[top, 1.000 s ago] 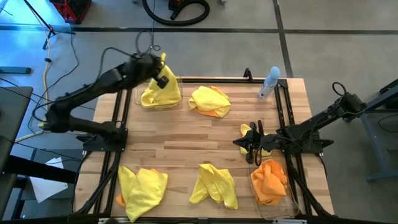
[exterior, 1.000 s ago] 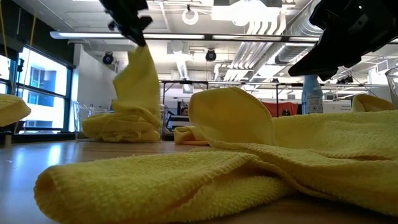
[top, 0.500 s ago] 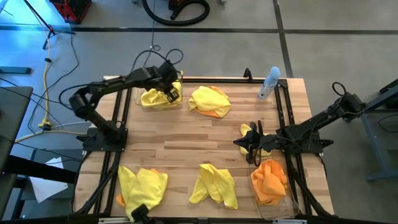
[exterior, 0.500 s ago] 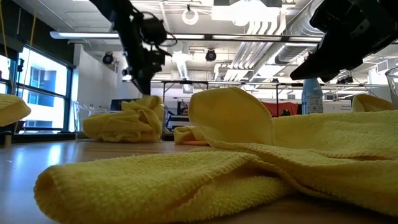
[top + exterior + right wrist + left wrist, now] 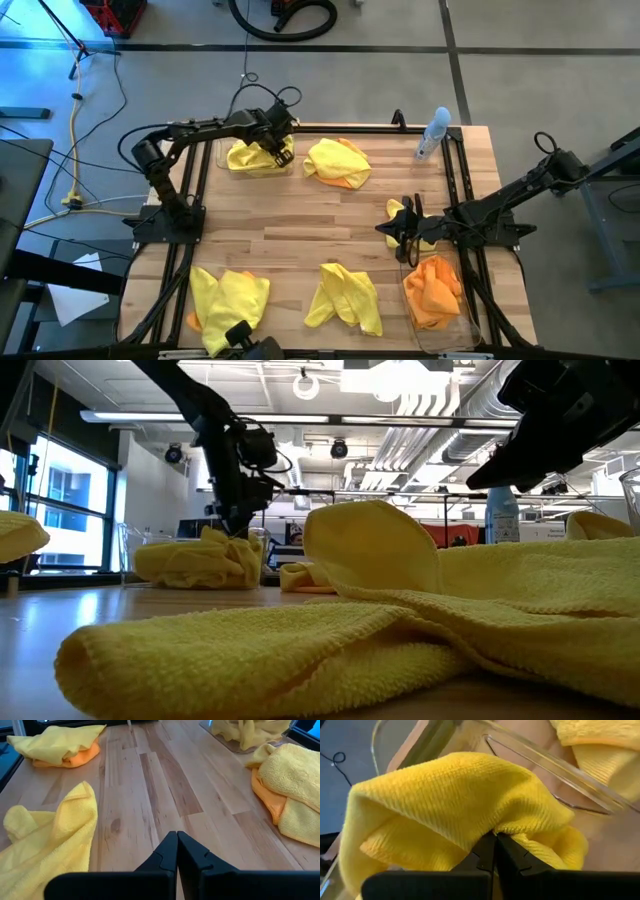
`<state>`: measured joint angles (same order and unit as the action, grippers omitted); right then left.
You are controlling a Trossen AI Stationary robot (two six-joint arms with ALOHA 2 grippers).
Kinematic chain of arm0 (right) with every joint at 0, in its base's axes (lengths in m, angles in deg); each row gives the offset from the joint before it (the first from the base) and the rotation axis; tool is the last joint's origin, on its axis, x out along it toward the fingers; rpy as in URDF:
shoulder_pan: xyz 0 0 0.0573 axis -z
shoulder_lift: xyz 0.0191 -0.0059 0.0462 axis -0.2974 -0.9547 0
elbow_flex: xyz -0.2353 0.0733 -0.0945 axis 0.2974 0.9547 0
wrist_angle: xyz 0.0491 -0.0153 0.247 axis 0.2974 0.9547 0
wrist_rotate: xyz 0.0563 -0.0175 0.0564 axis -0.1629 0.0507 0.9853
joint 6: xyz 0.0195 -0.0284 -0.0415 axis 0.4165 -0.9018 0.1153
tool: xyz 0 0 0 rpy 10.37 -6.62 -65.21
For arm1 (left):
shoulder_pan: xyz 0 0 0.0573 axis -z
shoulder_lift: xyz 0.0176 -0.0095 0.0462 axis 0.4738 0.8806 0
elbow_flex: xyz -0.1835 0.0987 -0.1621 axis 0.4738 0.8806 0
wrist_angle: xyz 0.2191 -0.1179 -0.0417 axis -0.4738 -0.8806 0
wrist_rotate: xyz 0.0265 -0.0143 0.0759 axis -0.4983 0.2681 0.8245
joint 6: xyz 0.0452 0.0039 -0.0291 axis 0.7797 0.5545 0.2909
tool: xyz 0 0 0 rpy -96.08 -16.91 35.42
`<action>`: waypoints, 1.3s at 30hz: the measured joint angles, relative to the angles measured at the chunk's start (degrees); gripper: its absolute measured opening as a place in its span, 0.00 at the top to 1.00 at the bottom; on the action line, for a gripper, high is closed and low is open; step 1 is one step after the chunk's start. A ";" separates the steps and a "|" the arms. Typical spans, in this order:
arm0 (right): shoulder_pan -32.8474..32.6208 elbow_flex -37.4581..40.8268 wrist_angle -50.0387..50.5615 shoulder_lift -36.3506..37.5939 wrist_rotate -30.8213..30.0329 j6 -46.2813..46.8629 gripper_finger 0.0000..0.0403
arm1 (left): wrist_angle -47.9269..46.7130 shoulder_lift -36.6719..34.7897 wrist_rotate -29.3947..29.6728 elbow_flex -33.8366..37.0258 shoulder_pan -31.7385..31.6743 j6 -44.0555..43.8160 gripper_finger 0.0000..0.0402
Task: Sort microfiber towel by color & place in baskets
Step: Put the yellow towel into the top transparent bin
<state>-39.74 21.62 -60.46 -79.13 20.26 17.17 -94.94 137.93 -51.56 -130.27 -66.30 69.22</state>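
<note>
near cloths: two loose yellow towels lie at the counter's (image 5: 300, 225) near edge, one (image 5: 228, 300) at the left with a bit of orange showing under it, one (image 5: 345, 298) at the middle.
near bin: clear bin (image 5: 478, 338) at the near right corner, an orange towel (image 5: 433, 290) bunched inside.
right gripper: the right gripper (image 5: 403, 232) rests just beyond that bin, over a small yellow cloth (image 5: 424, 235); its fingers (image 5: 176, 855) are pressed together on nothing.
far pile: a yellow towel over an orange one (image 5: 338, 162), just right of the far bin (image 5: 222, 158).
left gripper: the left gripper (image 5: 280, 152) is down in the far bin, fingers (image 5: 495, 855) closed and pinching a fold of the yellow towel (image 5: 450, 800) lying there.
bottle: pale spray bottle (image 5: 433, 133) at the far right edge, not part of the sort.
handling: the towels look light, soft and limp; they will drape and trail, so they need lifting well clear of a bin wall. The nubbly weave should grip well.
where to hold: pinch a raised fold or corner near the top of a heap. On the stacked piles, take only the top layer so the colours come apart.
step: judged a drop-off; the yellow towel sits in the far bin, not yet let go.
</note>
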 joint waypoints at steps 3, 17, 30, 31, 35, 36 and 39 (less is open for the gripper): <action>0.52 0.00 0.10 0.00 0.01 0.13 1.00 | -0.01 1.13 -0.14 0.02 0.04 0.93 1.00; 1.46 0.00 0.47 0.00 0.93 0.20 1.00 | 1.68 2.79 -2.16 0.01 -0.11 -0.84 0.82; 1.46 0.00 0.69 0.00 1.14 0.22 1.00 | -0.37 -6.25 -1.84 0.02 -0.04 -0.59 0.75; 1.46 0.00 0.69 0.00 1.14 0.22 1.00 | -1.16 -7.42 -1.80 0.02 -0.04 -0.86 0.75; 1.46 0.00 0.70 0.00 1.11 0.21 1.00 | -3.85 -11.69 -1.42 0.02 -0.02 -3.43 0.75; 1.46 0.00 0.72 0.00 1.11 0.21 1.00 | -4.48 -12.69 -1.42 0.02 -0.02 -4.20 0.75; 1.46 0.00 0.72 0.00 1.11 0.22 1.00 | -5.87 -14.71 -1.10 0.02 0.62 -6.25 0.75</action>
<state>-38.28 21.62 -59.74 -79.13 21.37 17.39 -100.81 123.22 -52.65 -130.25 -65.68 62.97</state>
